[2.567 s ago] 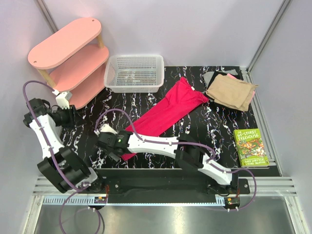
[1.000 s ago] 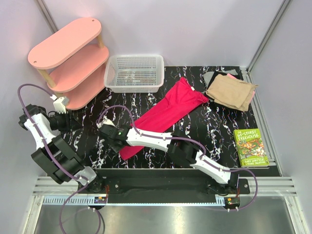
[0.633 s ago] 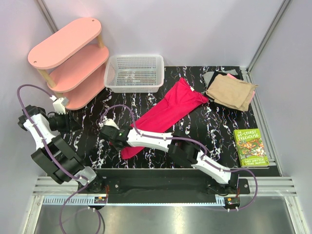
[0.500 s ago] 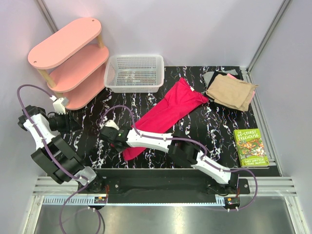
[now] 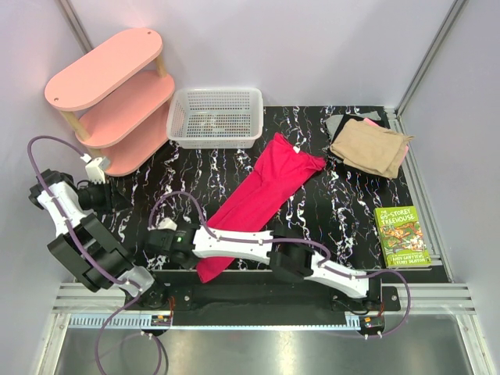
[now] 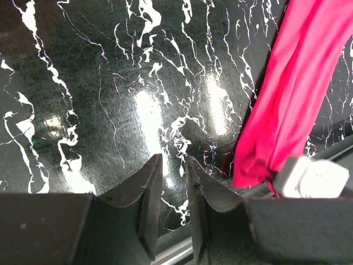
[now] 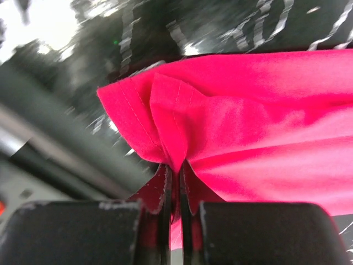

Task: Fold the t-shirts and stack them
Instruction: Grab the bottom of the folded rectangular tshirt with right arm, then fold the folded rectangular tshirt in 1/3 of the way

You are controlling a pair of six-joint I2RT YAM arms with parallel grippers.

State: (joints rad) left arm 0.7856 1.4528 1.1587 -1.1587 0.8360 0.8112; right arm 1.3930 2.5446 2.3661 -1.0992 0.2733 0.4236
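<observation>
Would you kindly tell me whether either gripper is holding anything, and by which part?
The right gripper pinches the bright crimson-pink cloth t-shirt by a bunched fold at its near end; the left gripper holds nothing.

The right arm (image 5: 234,242) is stretched leftward, right tool (image 7: 174,172) clamped on the crimson tee (image 7: 265,110); the left tool (image 6: 172,163) is seen slightly parted

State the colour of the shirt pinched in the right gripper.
Crimson-pink shirt; clearest in the right wrist view.
</observation>
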